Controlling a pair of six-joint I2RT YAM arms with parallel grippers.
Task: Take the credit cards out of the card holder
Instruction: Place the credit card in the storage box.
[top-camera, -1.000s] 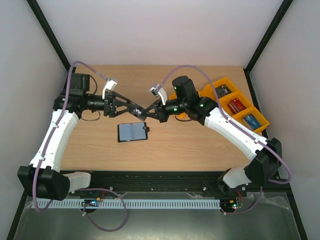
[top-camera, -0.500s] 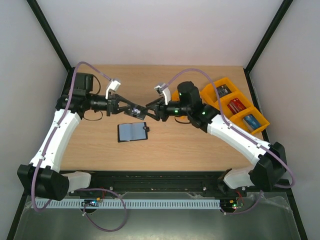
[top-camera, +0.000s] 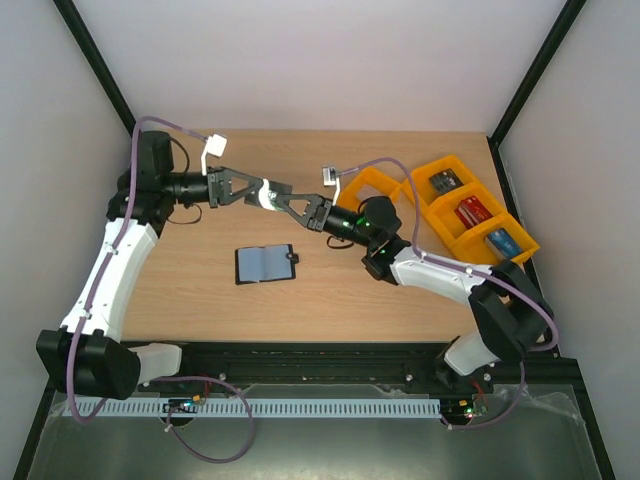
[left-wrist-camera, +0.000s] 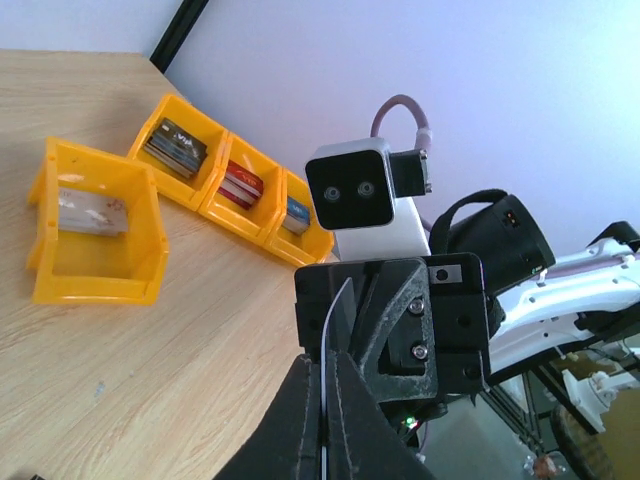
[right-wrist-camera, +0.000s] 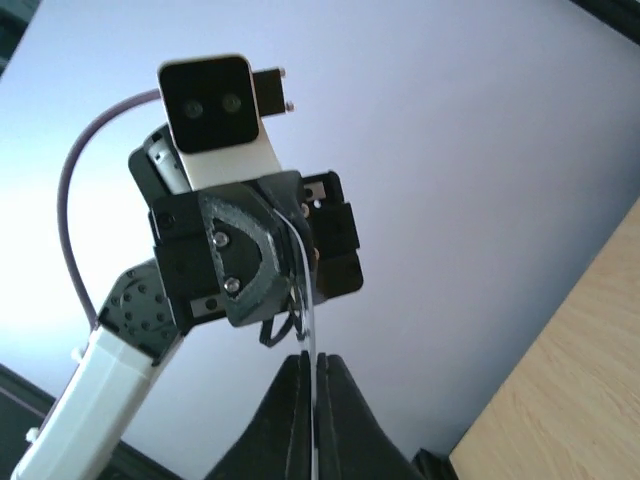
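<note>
The card holder (top-camera: 266, 264) lies open and flat on the table (top-camera: 200, 290), pale pockets up and its little tab to the right, with neither arm touching it. The change is above it: a second ago the two grippers met low, just beyond the holder's far edge, and now that meeting point sits higher and further toward the rear, with the right arm stretched long across the middle and its elbow dropped. The left gripper (left-wrist-camera: 324, 420) and the right gripper (right-wrist-camera: 311, 400) face each other nose to nose. Each has its jaws pressed together on opposite ends of one credit card (top-camera: 266, 194), which shows edge-on as a thin line in both wrist views. The card is thus well clear of the holder and, by my reading, is in a hand-over between the arms, with neither side having let go. Whether more cards remain in the pockets cannot be told from above. The table is pale wood grain. The orange trays (left-wrist-camera: 95, 285) stand at its right rear, well apart from the holder, and cards already lie in several compartments. Plain pale walls close the space, with black frame posts running up the corners.
</note>
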